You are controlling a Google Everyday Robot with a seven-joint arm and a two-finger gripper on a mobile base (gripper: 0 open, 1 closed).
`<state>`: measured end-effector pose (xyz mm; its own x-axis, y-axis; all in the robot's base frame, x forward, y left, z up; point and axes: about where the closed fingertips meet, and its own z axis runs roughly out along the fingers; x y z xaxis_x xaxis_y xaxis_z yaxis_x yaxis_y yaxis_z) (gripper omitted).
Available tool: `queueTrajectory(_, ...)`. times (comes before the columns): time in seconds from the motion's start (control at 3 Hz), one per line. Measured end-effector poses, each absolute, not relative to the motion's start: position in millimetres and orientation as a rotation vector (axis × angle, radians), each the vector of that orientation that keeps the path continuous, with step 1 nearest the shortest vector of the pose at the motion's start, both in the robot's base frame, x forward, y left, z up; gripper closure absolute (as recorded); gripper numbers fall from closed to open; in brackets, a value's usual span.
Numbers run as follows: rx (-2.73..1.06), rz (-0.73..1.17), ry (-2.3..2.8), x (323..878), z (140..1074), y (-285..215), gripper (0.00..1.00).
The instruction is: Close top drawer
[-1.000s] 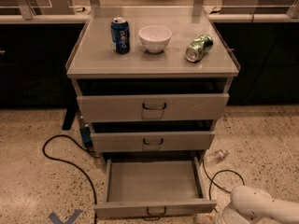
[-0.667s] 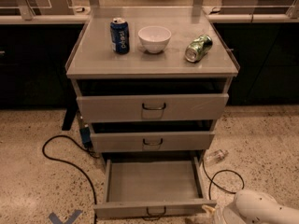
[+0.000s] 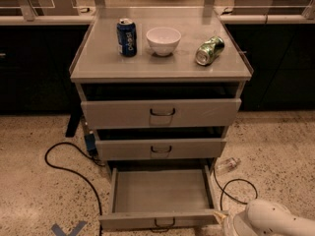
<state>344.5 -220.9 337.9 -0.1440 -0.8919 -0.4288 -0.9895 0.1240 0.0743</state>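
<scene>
The grey metal cabinet (image 3: 88, 73) has three drawers, all pulled out. The most open drawer (image 3: 157, 219) is the lowest one. It has a low plain front with a small dark wire handle (image 3: 163, 225) and stands far out. Its long flat tray (image 3: 160, 191) is empty. The middle drawer (image 3: 160, 149) and the tall uppermost drawer (image 3: 161, 113) stand slightly out. My white arm (image 3: 273, 220) comes in at the bottom right. My gripper (image 3: 221, 218) is at the front right corner of the lowest drawer, right by its front panel.
On the cabinet top stand a blue soda can (image 3: 127, 37) and a white bowl (image 3: 163, 40), and a green can (image 3: 209, 50) lies on its side. Black cables (image 3: 64, 167) lie on the speckled floor left and right. A clear bottle (image 3: 227, 164) lies by the cabinet. Dark counters stand behind.
My arm has moved left along the bottom edge, bringing the gripper up to the lowest drawer's front right corner. The drawers have not visibly moved.
</scene>
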Motion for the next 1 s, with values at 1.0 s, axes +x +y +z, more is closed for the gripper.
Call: queueTrajectory(1.0, -1.842, 0.802, 2.248, 331.3, 224.0, -189.0, 0.0)
